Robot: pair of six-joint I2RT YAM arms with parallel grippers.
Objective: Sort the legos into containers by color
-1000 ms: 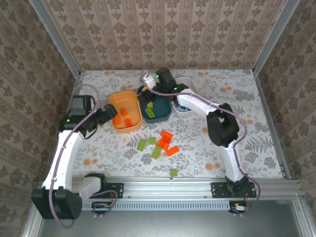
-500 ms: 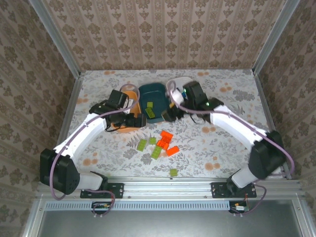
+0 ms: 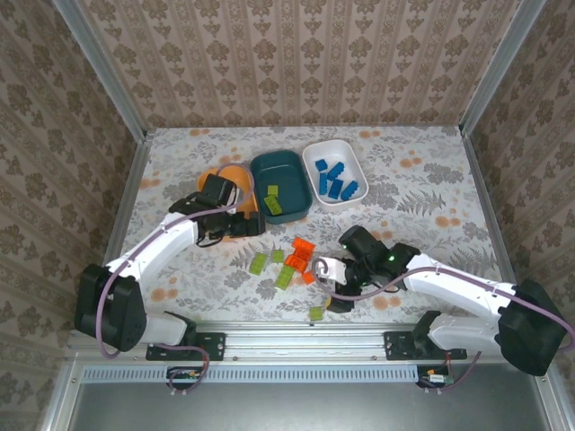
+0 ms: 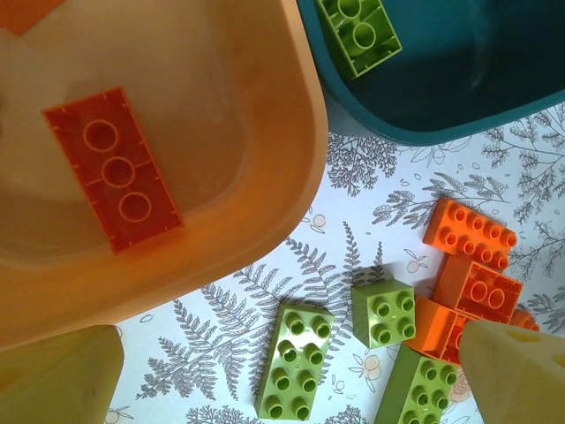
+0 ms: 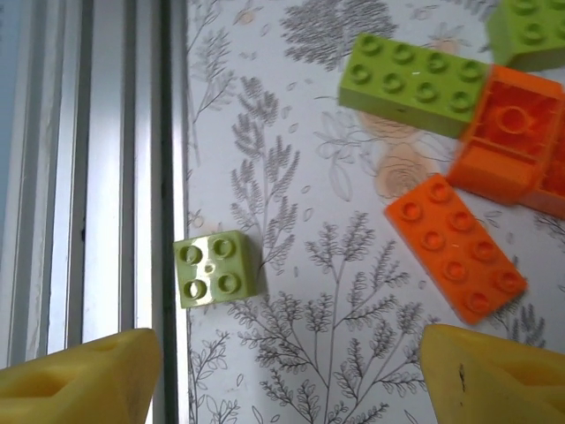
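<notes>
Brown patterned wallpaper stands on three sides, and a cloth with leaves and flowers covers the bench [image 3: 431, 197]. At the back of it sit three shallow plastic dishes in a row. The white dish [image 3: 311, 160] holds blue studded bricks [image 3: 337, 180]. The dark teal dish [image 3: 287, 175] holds two lime green bricks [image 3: 272, 204]. The orange dish [image 3: 235, 172] holds a few orange bricks [image 4: 115, 181]. So each dish gets one colour.

Loose orange and green bricks [image 3: 296, 256] lie in a little heap in the middle of the bench, near the dishes. One small square green brick [image 5: 217, 268] lies apart from the heap, just beside the metal rail [image 5: 132, 132] at the near edge.

The left pincer [image 4: 287, 344] hangs over the spot where the orange dish meets the heap. Its yellow fingers are wide apart and hold nothing. Orange bricks lie close by, and their dish is right beside them, so I think it will take one of those.

The right pincer [image 5: 291, 353] is low over the near edge, fingers wide apart, nothing between them. The small square green brick is just in front of it, so I think that is its pick. That brick belongs in the dark teal dish, well away across the bench. The rail is very close, so a finger could bump it.
</notes>
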